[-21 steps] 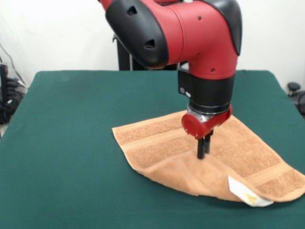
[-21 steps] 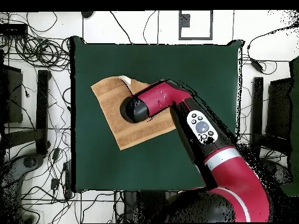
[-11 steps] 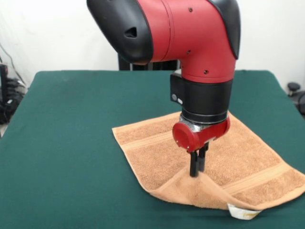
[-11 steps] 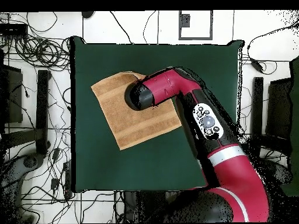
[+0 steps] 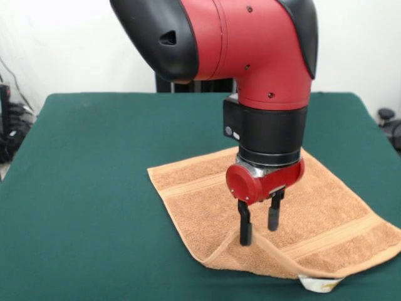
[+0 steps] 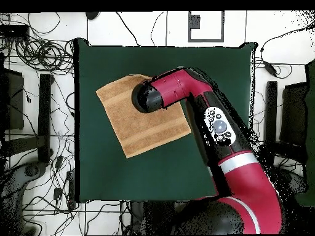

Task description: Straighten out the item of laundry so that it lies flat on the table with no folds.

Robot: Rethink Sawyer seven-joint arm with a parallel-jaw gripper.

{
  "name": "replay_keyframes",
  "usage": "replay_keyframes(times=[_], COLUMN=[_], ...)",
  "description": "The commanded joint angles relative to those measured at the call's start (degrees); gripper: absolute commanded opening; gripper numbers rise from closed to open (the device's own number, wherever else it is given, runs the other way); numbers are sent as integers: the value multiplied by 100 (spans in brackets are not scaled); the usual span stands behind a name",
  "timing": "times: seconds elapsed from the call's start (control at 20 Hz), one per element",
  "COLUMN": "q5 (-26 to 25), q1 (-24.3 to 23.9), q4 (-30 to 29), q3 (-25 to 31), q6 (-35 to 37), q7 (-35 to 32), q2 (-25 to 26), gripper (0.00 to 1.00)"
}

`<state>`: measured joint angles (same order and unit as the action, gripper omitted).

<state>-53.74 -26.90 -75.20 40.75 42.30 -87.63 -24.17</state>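
orange-tan towel corner under parted gripper; label cut off.

Table: large rectangle, plain dark green felt-like cover, seen also from overhead. Single item lies directly on it: orange-tan terry towel, overhead. In front view towel sits toward 4 o'clock of table, turned diamond-wise. Mostly spread flat; edge at 6 o'clock raised in low ridge. Woven bands near two ends. Small white label at towel's 5 o'clock corner, touching green cover.
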Motion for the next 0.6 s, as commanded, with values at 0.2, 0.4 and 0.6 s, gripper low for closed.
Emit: replay_keyframes(times=[0.2,0.4,0.6], q5=[-105,-74,30], q1=[204,217,207], q4=[59,-5,-117], q3=[464,493,586], q6=[-367,-252,65], q7=[1715,1815,2080], q2=[356,180,-249], gripper=[100,100,100])
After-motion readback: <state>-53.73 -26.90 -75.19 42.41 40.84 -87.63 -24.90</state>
